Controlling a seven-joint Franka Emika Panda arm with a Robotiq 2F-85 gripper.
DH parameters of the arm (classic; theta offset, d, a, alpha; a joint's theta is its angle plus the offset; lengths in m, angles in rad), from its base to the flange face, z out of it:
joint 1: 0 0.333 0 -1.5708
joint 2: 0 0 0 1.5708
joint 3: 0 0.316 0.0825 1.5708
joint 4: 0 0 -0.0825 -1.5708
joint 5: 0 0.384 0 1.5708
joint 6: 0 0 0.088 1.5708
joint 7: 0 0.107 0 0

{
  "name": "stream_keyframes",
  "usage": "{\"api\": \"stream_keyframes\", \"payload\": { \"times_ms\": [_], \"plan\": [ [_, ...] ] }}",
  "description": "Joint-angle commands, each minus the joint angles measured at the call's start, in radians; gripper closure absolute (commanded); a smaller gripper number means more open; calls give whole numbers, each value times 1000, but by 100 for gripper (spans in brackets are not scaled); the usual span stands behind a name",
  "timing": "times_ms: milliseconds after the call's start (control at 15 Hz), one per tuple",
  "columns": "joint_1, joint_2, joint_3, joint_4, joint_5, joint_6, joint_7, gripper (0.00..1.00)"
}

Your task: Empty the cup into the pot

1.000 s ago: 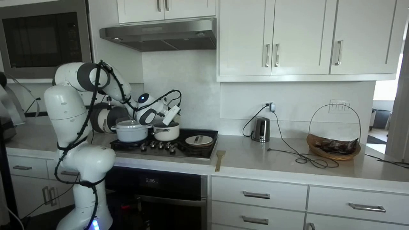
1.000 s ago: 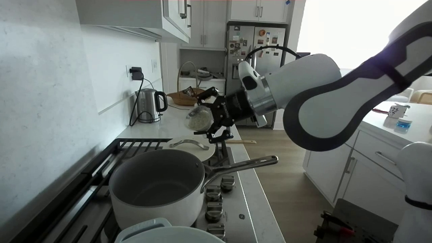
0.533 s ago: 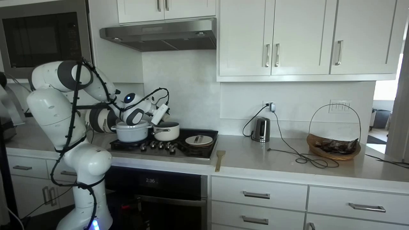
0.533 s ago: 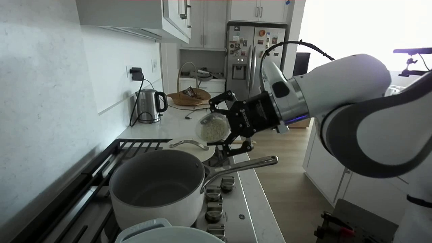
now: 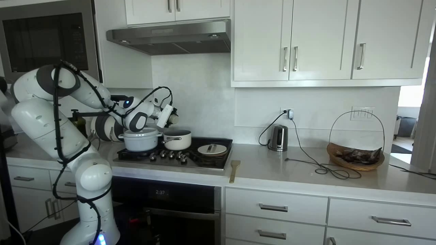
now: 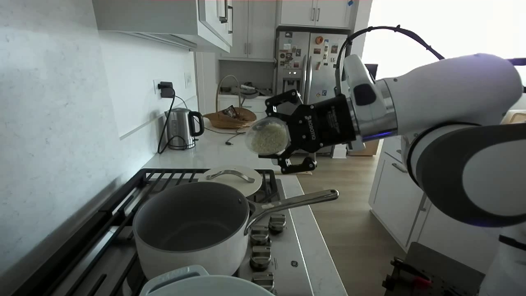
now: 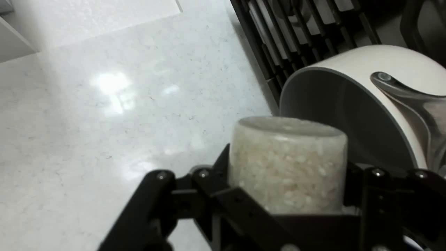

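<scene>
The clear cup (image 6: 267, 139) holds pale rice-like grains. My gripper (image 6: 269, 133) is shut around the cup's sides and holds it in the air, higher than the pot's rim. The cup also shows in the wrist view (image 7: 287, 167) between the black fingers, and small in an exterior view (image 5: 173, 119). The pot (image 6: 193, 261) is a white saucepan with a grey inside and a metal handle; no grains show in it. It stands on the stove in both exterior views (image 5: 180, 142). In the wrist view the pot (image 7: 393, 66) lies right of and beyond the cup.
A light blue lidded pot (image 5: 140, 141) stands beside the saucepan. A white lid (image 6: 234, 183) lies on the stove (image 5: 201, 163). A wooden spatula (image 5: 234, 170), a kettle (image 5: 279, 137) and a basket (image 5: 354, 166) are on the counter. A range hood (image 5: 170, 35) hangs above.
My arm has drawn back, leftward in one exterior view and rightward in another, with the cup still held. Over the last half second the cup has risen a little. The pot has not moved.
</scene>
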Motion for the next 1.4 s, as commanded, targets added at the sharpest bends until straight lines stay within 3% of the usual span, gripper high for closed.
{"api": "stream_keyframes", "payload": {
  "times_ms": [0, 267, 867, 1333],
  "plan": [
    [-130, 7, 84, 60, -1, 9, 32, 68],
    [-295, 70, 224, 137, -14, 13, 57, 68],
    [-713, 90, 624, 252, -33, 13, 65, 68],
    [-924, -7, 816, 325, -71, 11, 82, 68]
  ]
}}
